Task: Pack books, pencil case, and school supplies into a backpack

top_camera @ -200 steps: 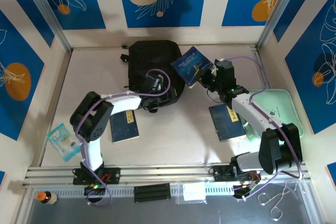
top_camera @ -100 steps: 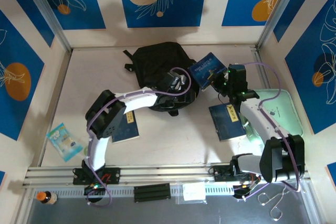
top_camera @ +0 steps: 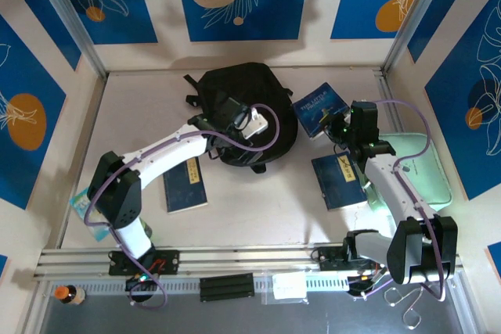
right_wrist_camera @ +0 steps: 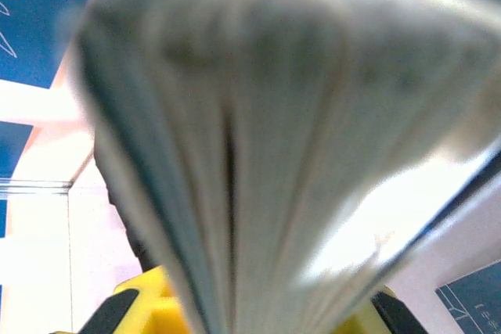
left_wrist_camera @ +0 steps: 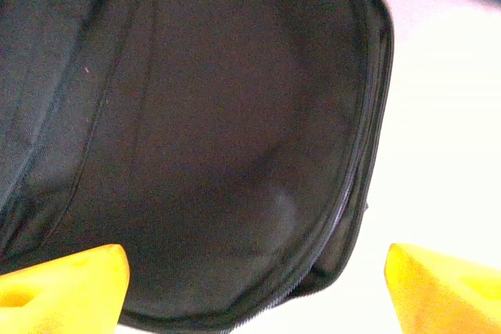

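Observation:
The black backpack point(top_camera: 235, 95) lies at the back middle of the table, and its fabric and zip point(left_wrist_camera: 235, 115) sit under my left wrist. My left gripper point(top_camera: 252, 123) hovers over the backpack's right side. Its yellow fingertips point(left_wrist_camera: 63, 287) stand wide apart and open, with nothing between them. My right gripper point(top_camera: 341, 124) is shut on "The Little Prince" book point(top_camera: 319, 105), held just right of the backpack. That book's page edges point(right_wrist_camera: 258, 138) are blurred close to the right wrist camera. Two more navy books lie flat, one on the left point(top_camera: 185, 187) and one on the right point(top_camera: 340, 181).
A mint green box point(top_camera: 419, 166) sits at the right under my right arm. A pale blue packet point(top_camera: 91, 210) lies near the left wall. A small bottle point(top_camera: 69, 295) stands beyond the front rail. Bare table point(top_camera: 258, 209) shows between the two flat books.
My right gripper carried "The Little Prince" book rightward, away from the backpack. The backpack shifted slightly right. My left gripper moved right over the backpack and opened wider.

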Motion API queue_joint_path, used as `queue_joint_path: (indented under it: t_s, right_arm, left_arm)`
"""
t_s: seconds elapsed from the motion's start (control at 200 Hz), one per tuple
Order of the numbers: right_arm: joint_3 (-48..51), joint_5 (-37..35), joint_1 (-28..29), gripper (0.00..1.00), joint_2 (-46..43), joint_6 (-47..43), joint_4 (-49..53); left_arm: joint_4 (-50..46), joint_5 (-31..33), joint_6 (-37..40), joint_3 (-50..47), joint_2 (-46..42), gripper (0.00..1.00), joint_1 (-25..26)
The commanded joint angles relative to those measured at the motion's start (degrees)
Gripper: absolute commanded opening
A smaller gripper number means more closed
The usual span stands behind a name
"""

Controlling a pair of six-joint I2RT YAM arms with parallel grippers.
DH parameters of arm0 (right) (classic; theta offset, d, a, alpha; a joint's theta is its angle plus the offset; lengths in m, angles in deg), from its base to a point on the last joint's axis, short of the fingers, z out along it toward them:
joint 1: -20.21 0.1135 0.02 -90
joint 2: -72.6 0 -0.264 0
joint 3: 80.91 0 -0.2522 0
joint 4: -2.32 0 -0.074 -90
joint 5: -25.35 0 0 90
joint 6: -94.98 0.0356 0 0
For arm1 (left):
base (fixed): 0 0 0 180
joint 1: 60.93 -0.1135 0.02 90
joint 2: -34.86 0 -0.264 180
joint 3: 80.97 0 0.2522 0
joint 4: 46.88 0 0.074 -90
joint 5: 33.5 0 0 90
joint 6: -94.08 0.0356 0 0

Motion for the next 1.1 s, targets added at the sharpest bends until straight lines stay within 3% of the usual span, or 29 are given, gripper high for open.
queue_joint_path:
  t_s: [0.0, 0.215, 0.46, 0.63, 0.785, 0.93, 1.095]
  right_arm:
    - [0.3, 1.5, -0.1, 0.00, -1.4, 0.0, -2.5]
    - [0.6, 1.8, -0.1, 0.00, -2.0, 0.9, -2.7]
    - [0.9, 2.2, 0.3, 0.00, -2.0, 1.8, -3.6]
    - [1.3, 2.3, 1.0, 0.00, -1.5, 2.2, -4.1]
    - [1.3, 2.3, 1.4, 0.00, -0.8, 2.6, -4.2]
    - [1.3, 2.1, 1.5, 0.00, -0.6, 2.6, -4.1]
    - [1.4, 2.1, 1.5, 0.00, -0.6, 2.9, -4.1]
  left_arm:
    - [-9.4, 1.4, 9.8, 1.4, 1.8, 0.81, -0.3]
    - [-11.1, 0.0, 11.1, 5.4, 7.3, 0.74, -0.2]
    - [-9.6, 8.4, 11.7, 9.0, 11.6, 0.54, -0.2]
    - [-9.1, 8.4, 12.0, 9.6, 12.4, 0.52, -0.1]
    - [-9.0, 7.1, 12.9, 9.7, 13.4, 0.52, -0.1]
    - [-9.2, 7.0, 15.3, 9.6, 13.9, 0.65, 0.4]
    - [-10.1, 5.4, 17.8, 9.7, 12.9, 0.72, 0.7]
